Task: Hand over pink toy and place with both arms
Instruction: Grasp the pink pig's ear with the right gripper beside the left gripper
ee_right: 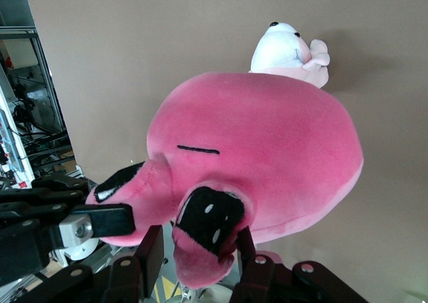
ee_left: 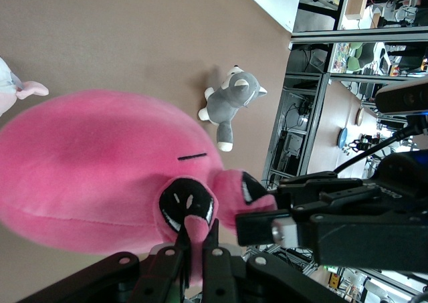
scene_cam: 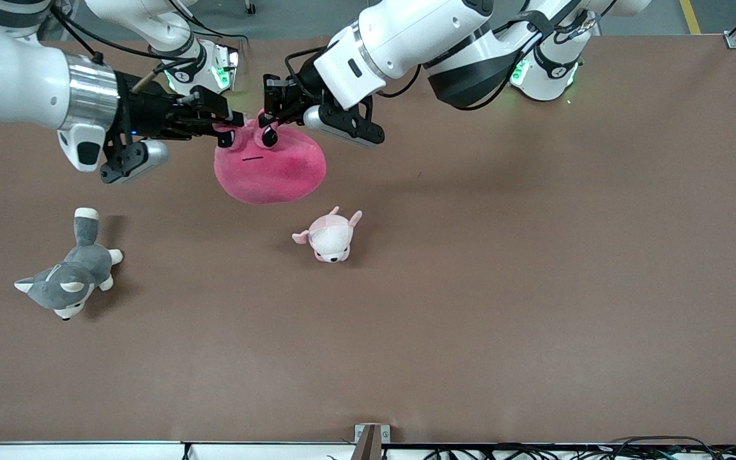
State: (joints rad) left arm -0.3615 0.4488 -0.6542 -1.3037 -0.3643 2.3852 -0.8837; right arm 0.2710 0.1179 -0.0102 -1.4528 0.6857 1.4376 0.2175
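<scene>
The pink toy [scene_cam: 272,169] hangs in the air over the table between both grippers, close to the right arm's base. My left gripper [scene_cam: 270,124] is shut on one of its eye bumps; in the left wrist view [ee_left: 197,233] the fingers pinch a fold of the toy [ee_left: 93,162]. My right gripper [scene_cam: 230,131] is at the other eye bump. In the right wrist view [ee_right: 197,239] its fingers stand on either side of that bump, with a gap at one finger, open around the toy [ee_right: 267,142].
A small pale-pink-and-white plush [scene_cam: 331,237] lies on the table nearer to the front camera than the pink toy. A grey-and-white husky plush [scene_cam: 71,275] lies toward the right arm's end of the table.
</scene>
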